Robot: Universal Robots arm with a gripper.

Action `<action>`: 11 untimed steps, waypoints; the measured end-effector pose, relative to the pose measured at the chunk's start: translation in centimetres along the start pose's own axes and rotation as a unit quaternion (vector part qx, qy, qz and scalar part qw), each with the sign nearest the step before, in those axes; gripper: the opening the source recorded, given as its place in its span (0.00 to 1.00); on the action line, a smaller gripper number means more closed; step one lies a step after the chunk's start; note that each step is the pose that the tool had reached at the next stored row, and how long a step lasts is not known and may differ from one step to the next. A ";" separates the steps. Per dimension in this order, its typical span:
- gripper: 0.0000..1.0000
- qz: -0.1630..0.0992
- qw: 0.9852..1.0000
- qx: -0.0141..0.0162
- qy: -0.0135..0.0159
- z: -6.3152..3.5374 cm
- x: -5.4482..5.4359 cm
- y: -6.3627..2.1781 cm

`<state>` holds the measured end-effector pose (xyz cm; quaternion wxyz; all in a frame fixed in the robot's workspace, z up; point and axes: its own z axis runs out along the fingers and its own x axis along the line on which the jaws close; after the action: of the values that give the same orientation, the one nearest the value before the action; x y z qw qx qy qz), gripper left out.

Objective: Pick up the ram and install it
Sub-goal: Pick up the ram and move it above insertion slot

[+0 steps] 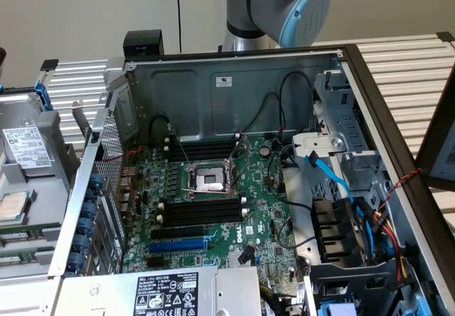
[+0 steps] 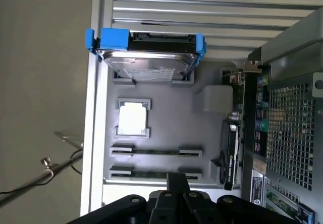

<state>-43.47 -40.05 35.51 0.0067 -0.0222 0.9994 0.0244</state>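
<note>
The ram [image 2: 154, 174] is standing on its edge in the grey tray [image 2: 166, 113], in the holder nearest to the claw [image 2: 176, 186], which is hovering well above it. A second stick [image 2: 155, 152] is sitting next to the ram. Whether the claw is apart or together, I cannot tell.

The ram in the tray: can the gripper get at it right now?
Probably yes. The ram nearest the gripper appears to stand on edge in the grey tray, top edge bare; nothing lies over it, and the hard drive and processor sit apart from it.
</note>
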 end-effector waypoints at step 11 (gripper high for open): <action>0.11 -0.099 0.995 -0.001 0.005 0.89 0.0 -0.04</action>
<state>-43.47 -40.05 34.62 0.0043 -0.1215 0.9923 0.0250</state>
